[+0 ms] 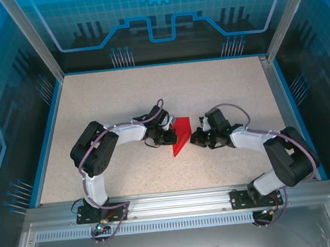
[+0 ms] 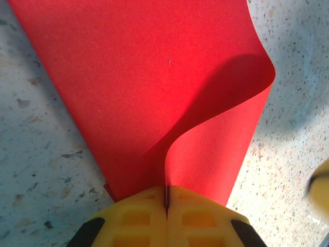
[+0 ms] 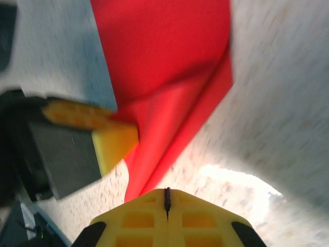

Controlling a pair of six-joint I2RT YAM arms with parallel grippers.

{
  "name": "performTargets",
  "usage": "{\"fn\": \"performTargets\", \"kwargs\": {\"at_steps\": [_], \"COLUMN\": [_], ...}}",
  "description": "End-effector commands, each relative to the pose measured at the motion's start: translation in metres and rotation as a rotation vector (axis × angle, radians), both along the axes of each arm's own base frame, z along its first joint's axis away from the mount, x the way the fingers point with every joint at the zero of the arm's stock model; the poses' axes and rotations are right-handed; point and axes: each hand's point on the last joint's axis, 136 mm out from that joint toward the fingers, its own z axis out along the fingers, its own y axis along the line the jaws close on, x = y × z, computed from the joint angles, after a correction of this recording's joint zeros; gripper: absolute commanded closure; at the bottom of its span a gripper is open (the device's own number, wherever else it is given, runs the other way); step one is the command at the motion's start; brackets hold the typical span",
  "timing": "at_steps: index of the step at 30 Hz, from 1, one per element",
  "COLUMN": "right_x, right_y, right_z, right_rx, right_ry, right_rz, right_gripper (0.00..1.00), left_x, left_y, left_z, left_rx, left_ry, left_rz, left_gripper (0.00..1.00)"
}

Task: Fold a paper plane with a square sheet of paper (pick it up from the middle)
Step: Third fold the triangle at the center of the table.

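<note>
The paper [image 1: 181, 136] is lying on the table [image 1: 121, 92], showing from above as a narrow red wedge tapering to a point toward the near edge. The left gripper [image 1: 168, 136] is sitting against the paper's left side and the right gripper [image 1: 198, 138] just off its right side, the two facing each other across it. From this height neither pair of fingers is reading clearly. The left wrist camera is settling the first pair. Its yellow fingers [image 2: 149, 198] are pressing together, and a raised flap of the paper is curling up off the flat layer and running straight into the seam between them, so they are pinching that edge. That curl, and the shadow it is casting on the sheet, are not showing from above. The right wrist camera, blurred, is showing its own fingers [image 3: 195, 206] closed tight just beside the paper's pointed end. Nothing seems to be between them, though the blur is making that hard to confirm. It is also catching the left gripper's yellow fingertip pressing against the paper's opposite edge, with a lifted fold of the sheet rising beside it.
</note>
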Motion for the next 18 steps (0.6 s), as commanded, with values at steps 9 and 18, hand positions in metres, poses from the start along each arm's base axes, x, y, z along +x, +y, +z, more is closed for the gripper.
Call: {"fn": "performTargets", "kwargs": {"at_steps": [9, 18], "right_x": [-0.012, -0.008], "right_y": [0.07, 0.085], "right_z": [0.006, -0.005], "right_rx": [0.1, 0.109], "right_ry": [-0.021, 0.013], "right_rz": [0.082, 0.094], "right_gripper": [1.0, 1.0], "left_x": [-0.014, -0.015], "left_y": [0.016, 0.016], "left_z": [-0.03, -0.032], "left_rx": [0.062, 0.063], "left_ry": [0.066, 0.07], "left_rz": [0.018, 0.013], "left_gripper": [0.99, 0.99]}}
